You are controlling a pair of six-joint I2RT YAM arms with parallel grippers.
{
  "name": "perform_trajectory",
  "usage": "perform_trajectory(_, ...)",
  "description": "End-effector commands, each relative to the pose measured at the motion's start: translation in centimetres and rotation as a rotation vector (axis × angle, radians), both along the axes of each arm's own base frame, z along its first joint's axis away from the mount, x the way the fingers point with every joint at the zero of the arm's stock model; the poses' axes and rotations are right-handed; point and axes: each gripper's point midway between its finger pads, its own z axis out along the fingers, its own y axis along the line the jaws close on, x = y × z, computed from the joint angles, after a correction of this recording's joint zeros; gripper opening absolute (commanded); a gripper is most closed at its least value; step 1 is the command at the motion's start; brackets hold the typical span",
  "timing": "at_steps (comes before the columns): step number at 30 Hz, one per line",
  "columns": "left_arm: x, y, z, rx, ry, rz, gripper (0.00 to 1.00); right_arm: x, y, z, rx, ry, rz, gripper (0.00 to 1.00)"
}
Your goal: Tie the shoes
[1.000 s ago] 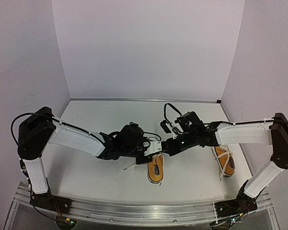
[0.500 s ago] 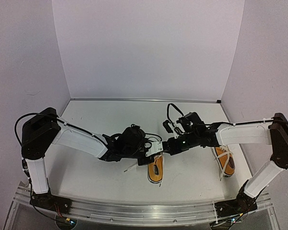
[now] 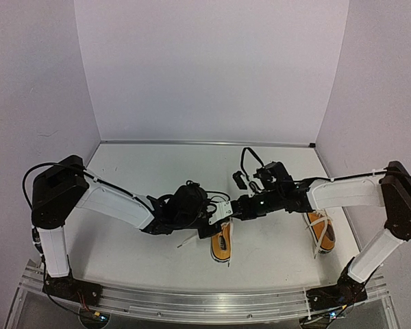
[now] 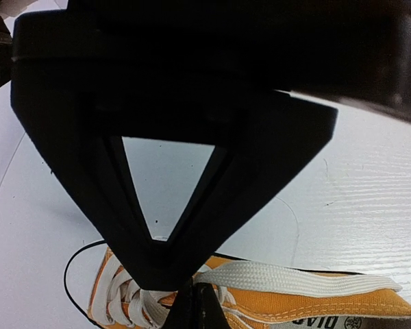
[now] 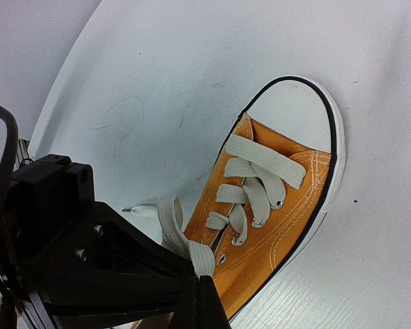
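Note:
One orange shoe (image 3: 222, 247) with a white toe cap lies near the table's front middle, heel toward the arm bases. Both grippers meet just above its laced throat. My left gripper (image 3: 218, 218) is shut on a flat white lace (image 4: 294, 279) that runs off to the right over the shoe's side (image 4: 315, 305). My right gripper (image 3: 234, 209) is shut on a folded loop of lace (image 5: 203, 255) beside the shoe's eyelets (image 5: 260, 205). The loop's loose end (image 5: 140, 210) rests on the table. The second orange shoe (image 3: 320, 233) lies at the right, partly under the right forearm.
A loose lace tip (image 3: 185, 241) trails on the white tabletop (image 3: 137, 178) left of the middle shoe. Purple walls close in the back and both sides. An aluminium rail (image 3: 205, 298) with the arm bases runs along the near edge.
The left arm has shifted slightly right toward the shoe, and the right gripper has edged right. Both grippers stay shut on the laces.

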Motion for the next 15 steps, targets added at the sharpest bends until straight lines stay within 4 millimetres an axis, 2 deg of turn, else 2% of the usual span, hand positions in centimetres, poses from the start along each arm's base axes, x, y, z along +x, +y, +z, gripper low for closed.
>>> perform_trajectory(1,3.0,2.4,-1.0,-0.047,0.048,0.218,0.0,-3.8,4.2,1.8,0.131,0.008,0.193,0.0)
perform_trajectory(11,4.5,4.1,-0.7,-0.179,0.053,0.38,0.0,-3.9,4.5,2.2,0.139,0.001,0.182,0.0)
perform_trajectory(15,4.5,3.8,-0.4,-0.278,0.097,0.393,0.0,-4.0,4.5,1.9,0.135,0.007,0.179,0.0)
